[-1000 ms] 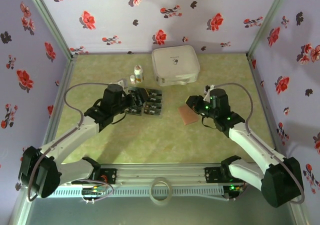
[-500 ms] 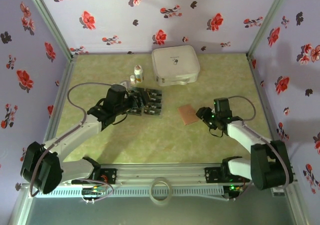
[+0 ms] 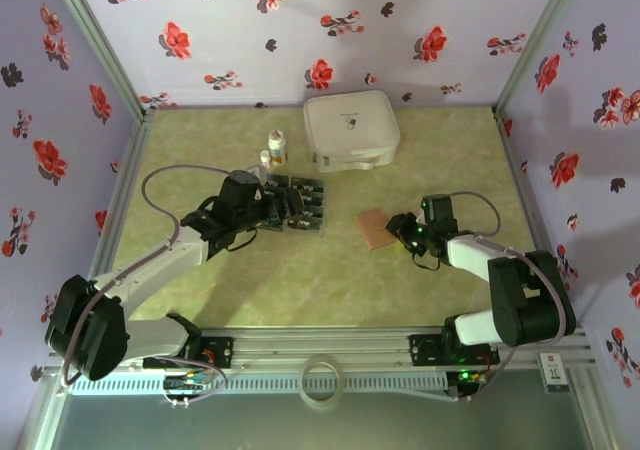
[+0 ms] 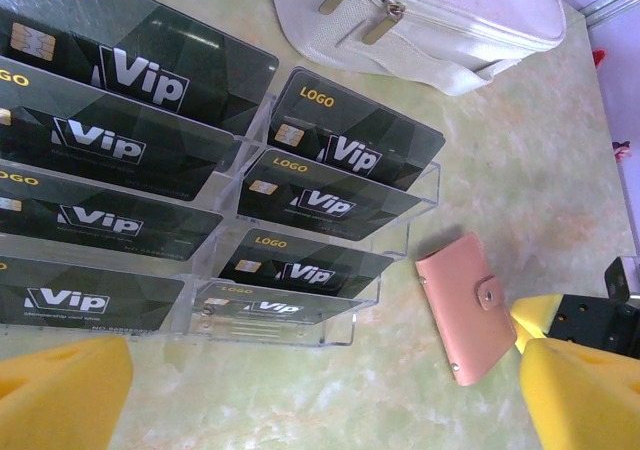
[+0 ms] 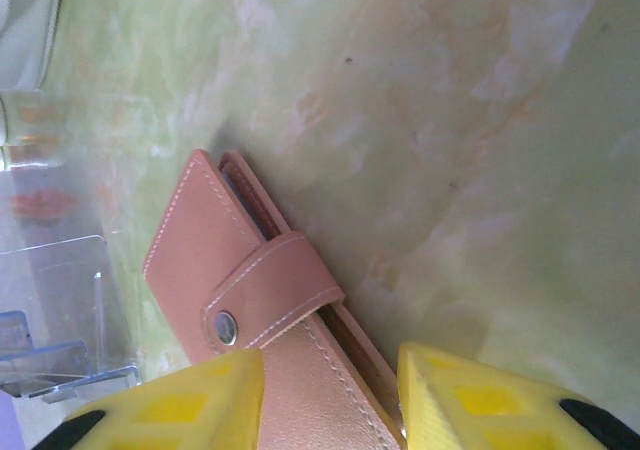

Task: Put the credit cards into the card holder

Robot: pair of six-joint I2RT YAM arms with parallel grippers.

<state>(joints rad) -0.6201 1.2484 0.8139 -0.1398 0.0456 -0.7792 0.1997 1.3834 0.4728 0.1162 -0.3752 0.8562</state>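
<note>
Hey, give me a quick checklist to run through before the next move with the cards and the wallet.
1. The wallet lies flat on the table: ok.
2. Wallet opened for loading: not ok, its snap strap is fastened.
3. The right gripper has its jaws either side of the wallet's end; firm hold: cannot tell.
4. The left gripper is empty, jaws wide apart: ok.
5. The cards stand in the clear rack, free to pick: ok.
</note>
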